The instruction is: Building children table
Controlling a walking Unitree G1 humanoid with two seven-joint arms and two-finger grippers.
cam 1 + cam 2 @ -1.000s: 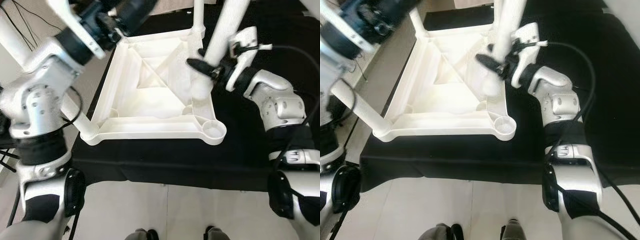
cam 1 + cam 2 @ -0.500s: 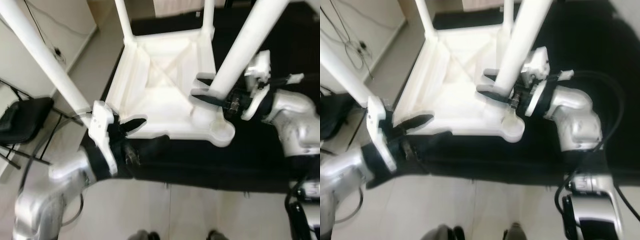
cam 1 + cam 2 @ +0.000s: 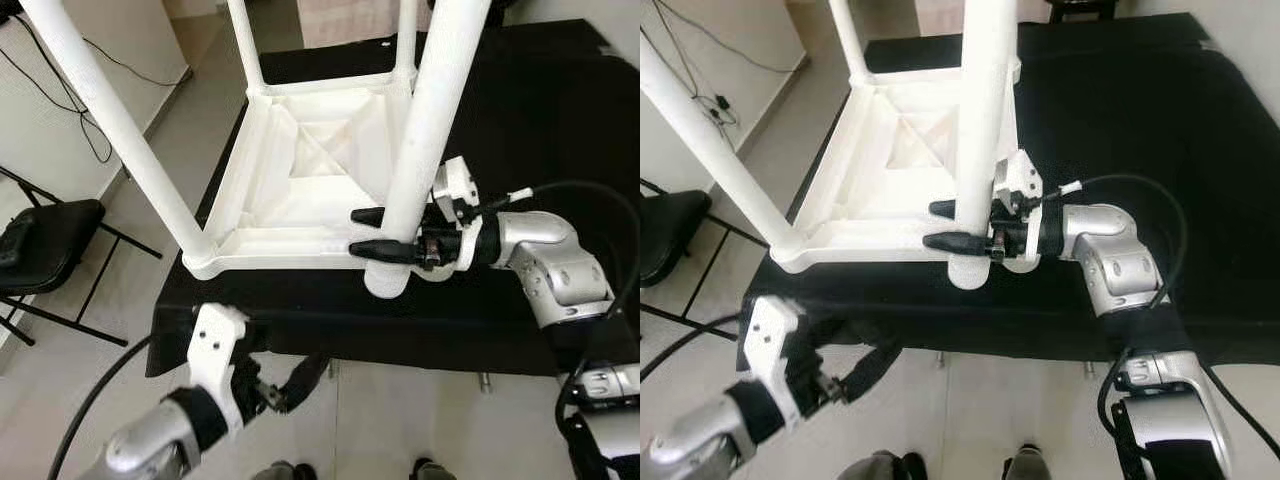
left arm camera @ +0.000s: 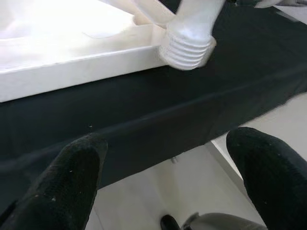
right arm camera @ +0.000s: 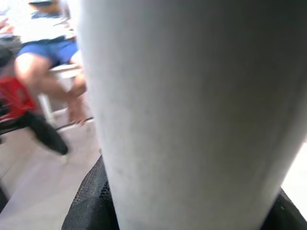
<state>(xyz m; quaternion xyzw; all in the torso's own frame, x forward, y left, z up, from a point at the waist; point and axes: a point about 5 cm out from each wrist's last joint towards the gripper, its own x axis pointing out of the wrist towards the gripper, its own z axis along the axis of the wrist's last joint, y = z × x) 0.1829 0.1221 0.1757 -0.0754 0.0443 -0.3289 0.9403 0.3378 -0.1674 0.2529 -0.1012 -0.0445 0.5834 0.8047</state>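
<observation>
On the left, the left gripper (image 3: 290, 385) hangs low in front of the black-draped work surface (image 3: 560, 110), below its near edge and over the pale tiled floor (image 3: 400, 420). A second ago it was up by the far left of the white plastic tabletop (image 3: 300, 190); half a second ago it sat beside the near-left corner. It has now dropped clear, and its two black fingers (image 4: 72, 177) stand apart with nothing between them, the near edge of the tabletop and the ribbed lower end of the loose leg ahead of them.

The tabletop lies upside down on the black cloth with white tube legs rising from it. The near-left white leg (image 3: 120, 130) slants up from its corner with neither gripper on it, so I judge that leg to be seated.

Further right, the near-right white leg (image 3: 425, 140) is now close to, but not yet in, the near-right corner socket, which lay open and empty a second ago. The right gripper (image 3: 385, 232) is clamped on this leg just above its lower end, one black finger on each side, and the right wrist view has the white tube pressed between the pads.

Three corners appear to carry a leg, so the assembly looks close to done; what remains, by my reading, is pressing or twisting this last leg fully home before the right gripper lets go.
</observation>
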